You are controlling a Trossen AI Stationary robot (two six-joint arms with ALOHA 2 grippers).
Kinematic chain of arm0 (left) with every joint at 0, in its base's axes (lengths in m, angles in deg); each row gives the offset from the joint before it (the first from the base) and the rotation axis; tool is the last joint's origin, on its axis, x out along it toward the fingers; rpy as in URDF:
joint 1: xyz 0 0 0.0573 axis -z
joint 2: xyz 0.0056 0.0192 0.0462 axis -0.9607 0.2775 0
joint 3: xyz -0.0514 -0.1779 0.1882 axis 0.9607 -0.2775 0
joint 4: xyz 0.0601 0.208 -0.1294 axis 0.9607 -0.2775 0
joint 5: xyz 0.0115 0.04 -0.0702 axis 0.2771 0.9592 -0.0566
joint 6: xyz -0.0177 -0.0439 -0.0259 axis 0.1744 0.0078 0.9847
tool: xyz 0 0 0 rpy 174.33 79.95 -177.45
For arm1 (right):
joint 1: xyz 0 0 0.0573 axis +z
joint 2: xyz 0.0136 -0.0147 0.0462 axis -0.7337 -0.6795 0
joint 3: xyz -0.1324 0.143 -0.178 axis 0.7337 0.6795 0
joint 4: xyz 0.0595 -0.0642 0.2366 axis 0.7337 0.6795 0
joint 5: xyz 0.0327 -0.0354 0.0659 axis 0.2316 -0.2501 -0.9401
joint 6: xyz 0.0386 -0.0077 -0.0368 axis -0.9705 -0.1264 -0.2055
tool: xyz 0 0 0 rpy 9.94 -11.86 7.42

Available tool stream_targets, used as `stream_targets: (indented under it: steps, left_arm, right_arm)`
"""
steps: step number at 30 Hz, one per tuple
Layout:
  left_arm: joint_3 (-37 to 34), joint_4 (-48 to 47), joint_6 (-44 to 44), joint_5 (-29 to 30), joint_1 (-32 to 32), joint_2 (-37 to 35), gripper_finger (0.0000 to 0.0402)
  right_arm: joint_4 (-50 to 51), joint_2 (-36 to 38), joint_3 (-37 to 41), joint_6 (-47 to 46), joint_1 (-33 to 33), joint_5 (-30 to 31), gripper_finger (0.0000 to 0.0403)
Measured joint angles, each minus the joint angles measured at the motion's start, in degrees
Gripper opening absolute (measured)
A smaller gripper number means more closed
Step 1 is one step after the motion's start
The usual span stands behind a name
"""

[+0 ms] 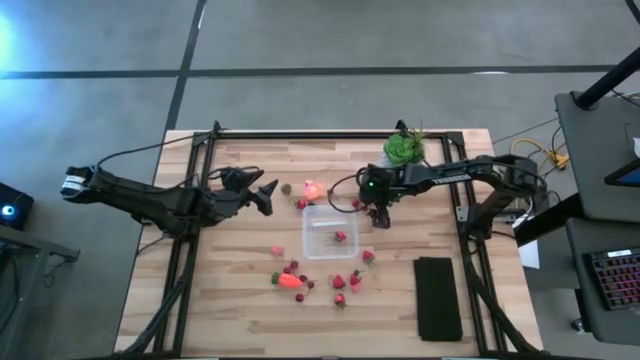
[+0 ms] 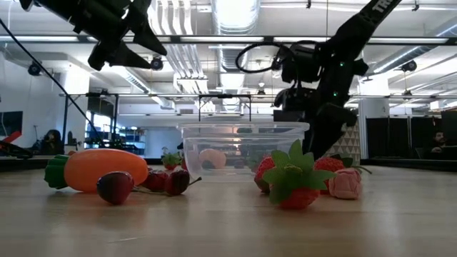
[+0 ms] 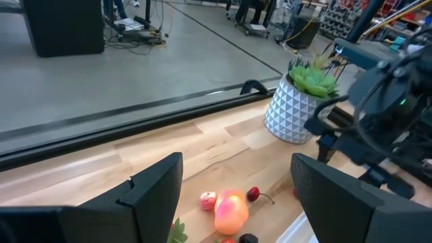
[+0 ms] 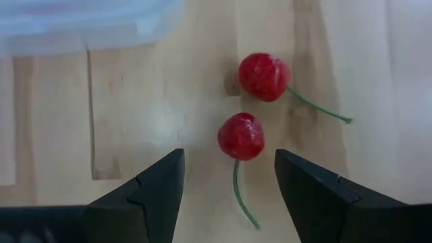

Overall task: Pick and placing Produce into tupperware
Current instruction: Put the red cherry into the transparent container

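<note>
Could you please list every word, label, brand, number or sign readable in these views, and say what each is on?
No text can be read in any view.
Right arm: pale markings near the picture's top edge, cut off and too blurred to read.
Tupperware, produce, potted plant and black slab: no lettering shows.

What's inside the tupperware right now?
From above, the tupperware holds one small red piece of produce, lying toward its right side. The low view through the clear wall mixes contents with things behind the box, so anything else tiny inside can't be confirmed.
</note>
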Motion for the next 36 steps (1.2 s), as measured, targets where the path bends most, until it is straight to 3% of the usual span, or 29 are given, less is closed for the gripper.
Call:
stream_targets:
  steps: [10, 22, 36]
  left_arm:
    - [0.0, -0.1, 0.0, -0.1, 0.0, -1.0, 0.0262]
    - [0.0, -0.1, -0.1, 0.0, -0.1, -0.4, 0.0262]
    - [0.0, -0.1, -0.5, 0.0, -0.1, -0.5, 0.0262]
  right_arm:
    - [-4.8, -1.5, 0.3, -0.1, 0.0, 1.9, 0.0216]
    - [-5.7, -3.2, 1.2, -0.4, 0.2, 1.9, 0.0138]
    - [-4.8, -0.7, 1.3, -4.0, 0.2, 2.3, 0.0085]
